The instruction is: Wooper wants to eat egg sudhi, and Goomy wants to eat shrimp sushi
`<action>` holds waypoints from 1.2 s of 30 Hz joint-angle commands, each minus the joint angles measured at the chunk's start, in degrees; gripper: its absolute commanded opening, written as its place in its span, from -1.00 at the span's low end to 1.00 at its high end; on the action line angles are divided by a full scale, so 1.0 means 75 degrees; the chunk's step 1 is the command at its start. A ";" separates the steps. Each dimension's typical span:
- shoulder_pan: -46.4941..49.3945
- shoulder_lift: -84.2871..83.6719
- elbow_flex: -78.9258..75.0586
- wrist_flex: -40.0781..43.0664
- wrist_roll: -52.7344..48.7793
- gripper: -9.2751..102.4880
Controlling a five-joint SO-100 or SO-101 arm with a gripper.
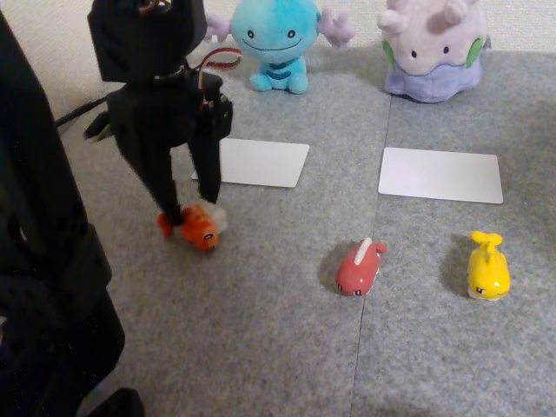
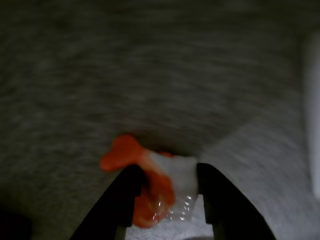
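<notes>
Matte black arm (image 1: 161, 95), red-and-white cable loop (image 1: 219, 61), tapering black pincer (image 1: 195, 213)

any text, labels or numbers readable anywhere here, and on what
None can be read. The two white cards are blank.
The plushes Wooper and Goomy and the three sushi figures show no lettering.
The wrist view is too blurred to tell.

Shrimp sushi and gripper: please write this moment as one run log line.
gripper: closed around shrimp sushi | sushi: low over carpet | egg sudhi: untouched | white cards: bare
</notes>
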 commanded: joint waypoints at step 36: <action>0.0516 0.1535 0.2250 -0.1582 0.0598 -0.33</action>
